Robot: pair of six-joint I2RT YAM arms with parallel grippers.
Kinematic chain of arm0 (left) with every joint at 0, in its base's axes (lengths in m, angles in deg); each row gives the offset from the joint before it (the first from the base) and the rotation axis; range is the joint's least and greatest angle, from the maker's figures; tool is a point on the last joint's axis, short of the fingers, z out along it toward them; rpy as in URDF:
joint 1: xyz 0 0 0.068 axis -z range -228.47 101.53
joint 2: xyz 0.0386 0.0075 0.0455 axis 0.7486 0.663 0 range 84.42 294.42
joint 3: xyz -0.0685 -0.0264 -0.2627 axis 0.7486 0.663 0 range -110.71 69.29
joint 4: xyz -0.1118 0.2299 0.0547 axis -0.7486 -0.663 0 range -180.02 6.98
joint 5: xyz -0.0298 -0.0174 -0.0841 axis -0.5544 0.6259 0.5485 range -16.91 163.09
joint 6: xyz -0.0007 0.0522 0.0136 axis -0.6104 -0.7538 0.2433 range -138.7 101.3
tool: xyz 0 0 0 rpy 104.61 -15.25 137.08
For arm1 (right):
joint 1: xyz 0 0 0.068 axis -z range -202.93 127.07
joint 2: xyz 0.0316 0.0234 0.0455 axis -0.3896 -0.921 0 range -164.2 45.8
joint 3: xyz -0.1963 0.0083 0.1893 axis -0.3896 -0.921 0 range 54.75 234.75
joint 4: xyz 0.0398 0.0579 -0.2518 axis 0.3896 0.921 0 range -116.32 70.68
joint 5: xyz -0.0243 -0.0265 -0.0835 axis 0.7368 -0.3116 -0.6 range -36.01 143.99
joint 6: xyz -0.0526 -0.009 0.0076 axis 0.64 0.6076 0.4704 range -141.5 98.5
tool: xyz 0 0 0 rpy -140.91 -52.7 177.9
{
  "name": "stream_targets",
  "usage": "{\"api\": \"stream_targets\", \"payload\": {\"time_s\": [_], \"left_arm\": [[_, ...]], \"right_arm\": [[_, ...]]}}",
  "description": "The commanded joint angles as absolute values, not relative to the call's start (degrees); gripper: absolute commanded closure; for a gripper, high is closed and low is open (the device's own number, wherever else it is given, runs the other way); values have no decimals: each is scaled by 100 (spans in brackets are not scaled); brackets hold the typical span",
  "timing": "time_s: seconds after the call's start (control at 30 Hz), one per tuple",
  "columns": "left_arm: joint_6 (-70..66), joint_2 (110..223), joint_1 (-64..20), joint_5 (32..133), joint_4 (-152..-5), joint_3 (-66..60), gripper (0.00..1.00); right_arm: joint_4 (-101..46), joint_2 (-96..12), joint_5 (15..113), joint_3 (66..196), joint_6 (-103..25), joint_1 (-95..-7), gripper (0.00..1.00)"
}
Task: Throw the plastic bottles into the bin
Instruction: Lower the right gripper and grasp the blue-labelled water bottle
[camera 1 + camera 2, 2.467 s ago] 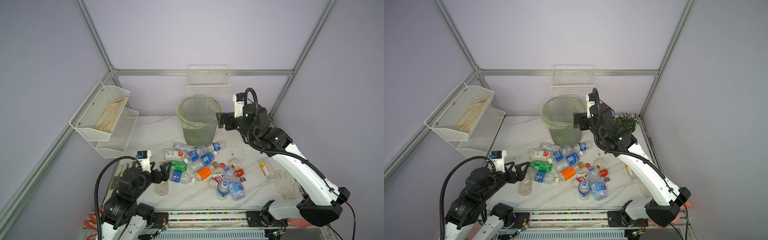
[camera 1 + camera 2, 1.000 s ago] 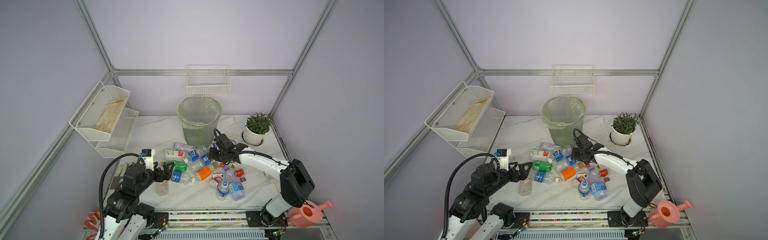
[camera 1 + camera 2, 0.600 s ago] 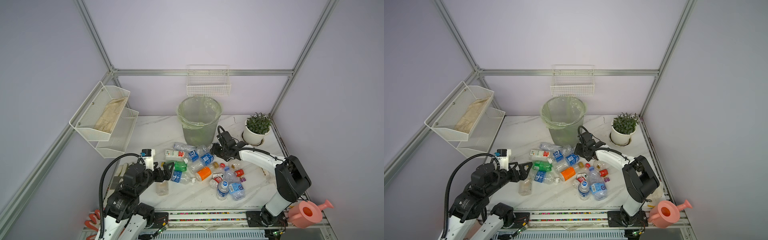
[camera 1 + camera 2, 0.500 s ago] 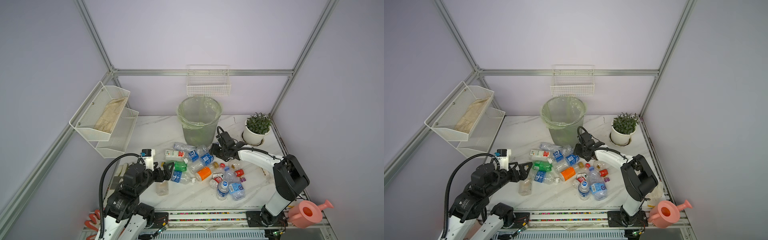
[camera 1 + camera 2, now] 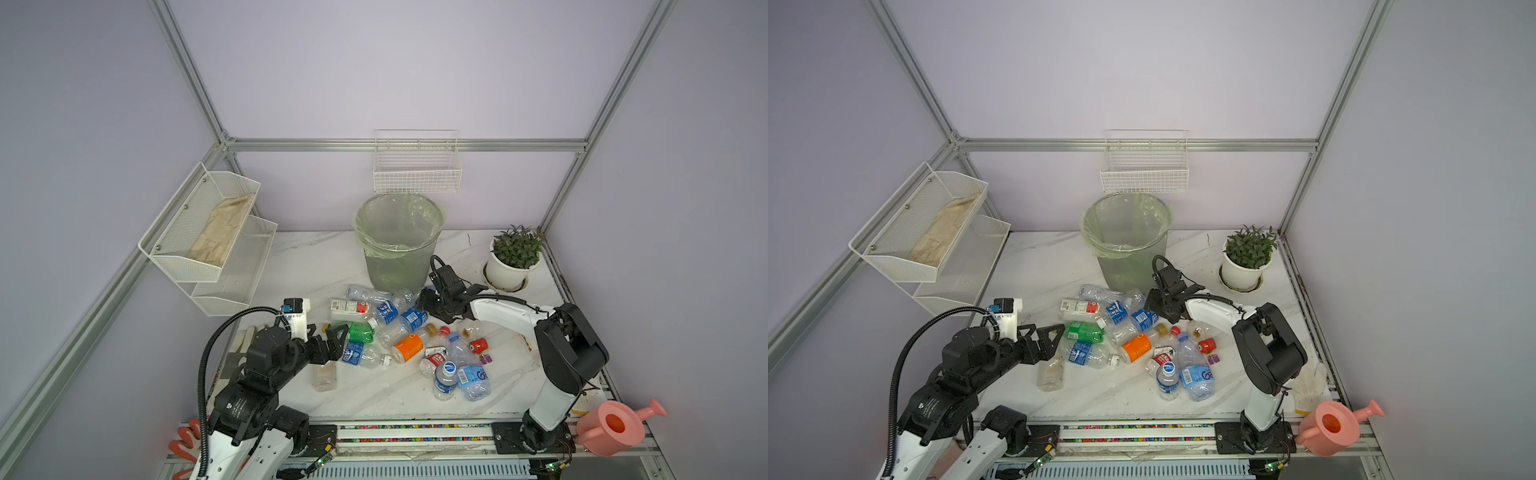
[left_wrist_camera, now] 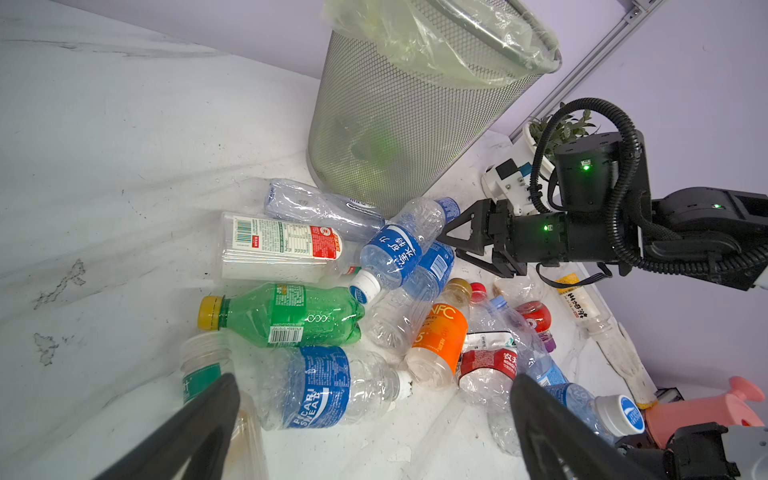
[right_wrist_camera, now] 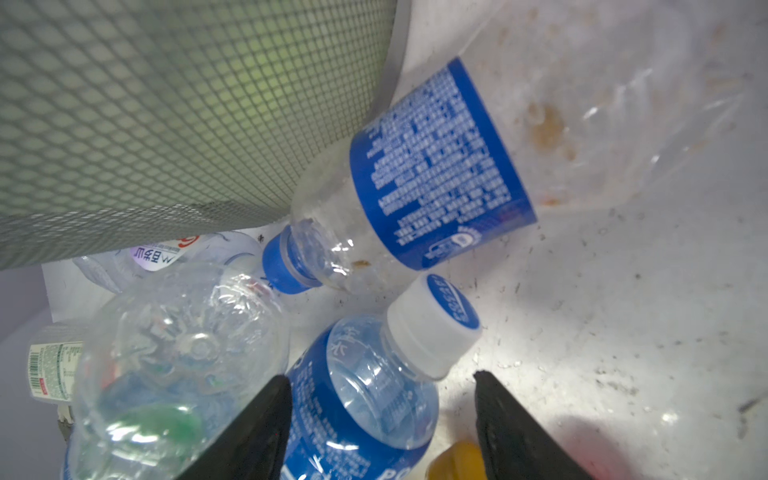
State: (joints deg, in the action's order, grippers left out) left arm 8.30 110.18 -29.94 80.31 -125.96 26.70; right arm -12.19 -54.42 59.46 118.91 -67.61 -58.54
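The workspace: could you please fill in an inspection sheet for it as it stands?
Surface: white marble table, gritty.
Job's things: bottles heaped before the upright bin; none held.
Clutter: potted plant, pink watering can, white glove.
Pincers: left pincer open near the green bottle; right pincer open, straddling a white-capped blue bottle.
Cables: a black hose loops over each arm.
Surroundings: mesh shelf, wire basket, purple walls.

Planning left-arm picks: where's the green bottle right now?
In both top views the green bottle lies on its side, left of middle, just ahead of the open left pincer, between a red-and-white-labelled bottle and a blue-labelled bottle.
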Motion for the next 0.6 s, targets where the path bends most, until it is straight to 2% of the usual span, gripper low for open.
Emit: {"api": "stream_targets", "payload": {"time_s": [0.0, 0.57], "left_arm": [[820, 11026, -2942, 8081, -12437, 2872, 0], [837, 10903, -2876, 8034, -12428, 2877, 0]], "right_arm": [[-1440, -5513, 5975, 11744, -6952, -5852, 28], [-1603, -5906, 5873, 11688, -7265, -5857, 26]]}}
